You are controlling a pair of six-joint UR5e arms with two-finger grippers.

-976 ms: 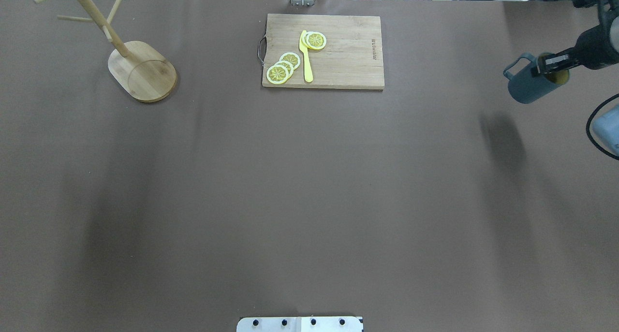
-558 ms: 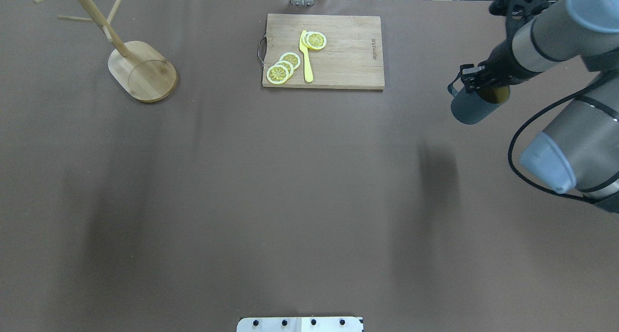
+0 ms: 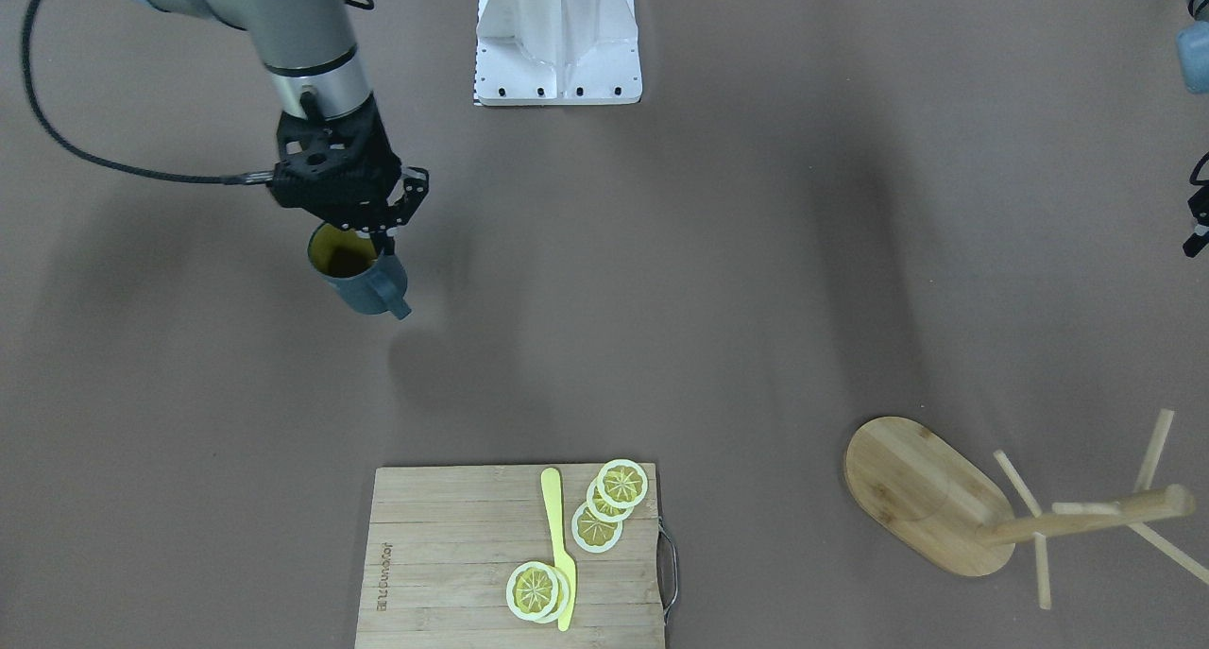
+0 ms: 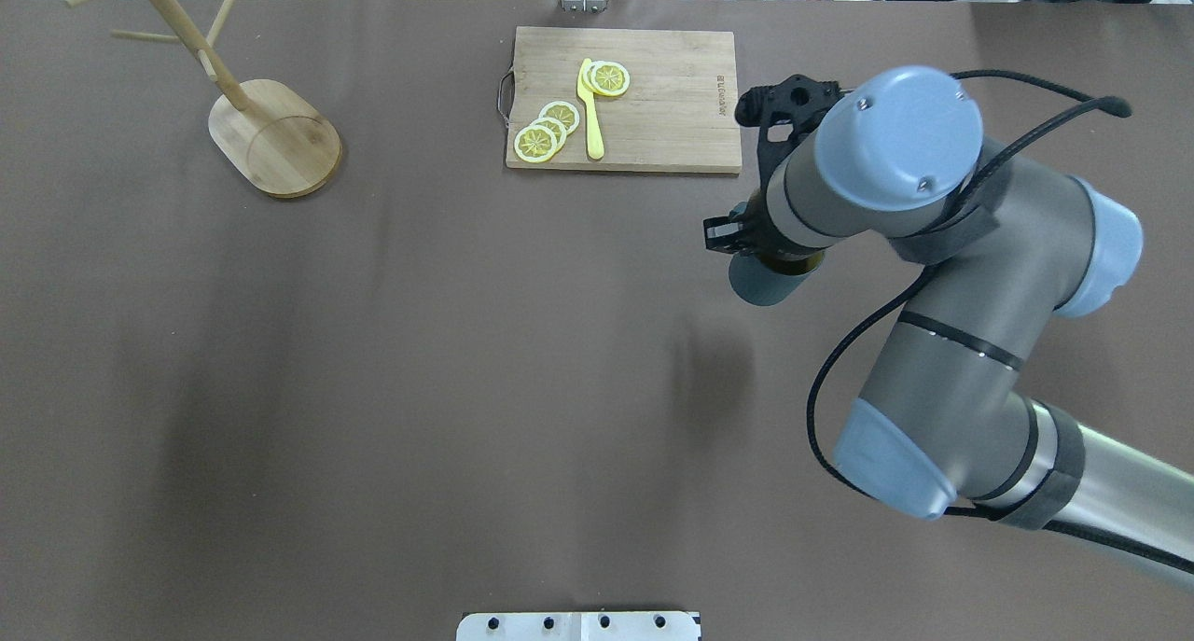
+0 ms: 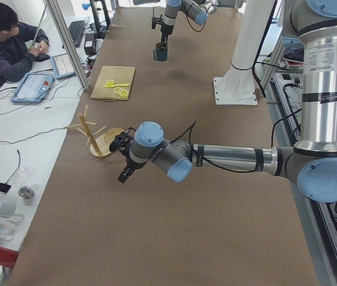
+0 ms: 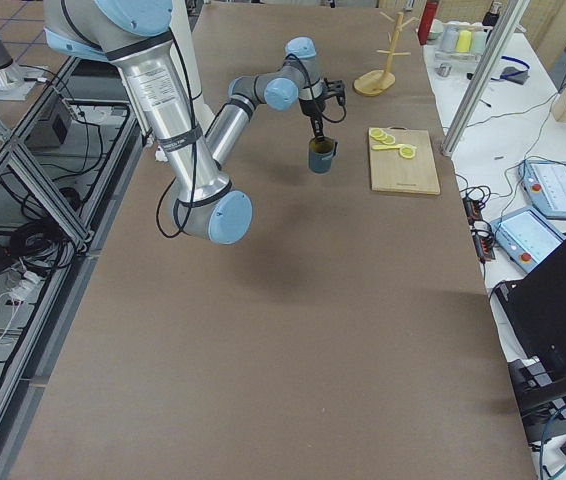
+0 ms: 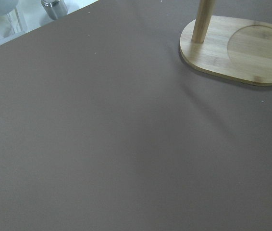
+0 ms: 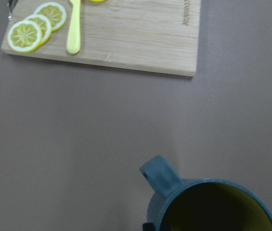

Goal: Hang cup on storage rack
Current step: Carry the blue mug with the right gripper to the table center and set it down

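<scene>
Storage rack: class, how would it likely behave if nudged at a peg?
The storage rack looks like light bamboo, so a nudge may slide it. Its post stands at one end of the base, so it might tip that way. Thin pegs could snap.

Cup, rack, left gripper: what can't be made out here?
the cup: mostly hidden under the right arm in the overhead view; the bottom edge cuts it in the right wrist view.
left gripper: cut by the front-facing view's right edge, otherwise only in exterior left and at exterior right's top edge; open or shut unclear.
the storage rack: pegs cut by the overhead view's top edge; left wrist view shows only base and post.
</scene>
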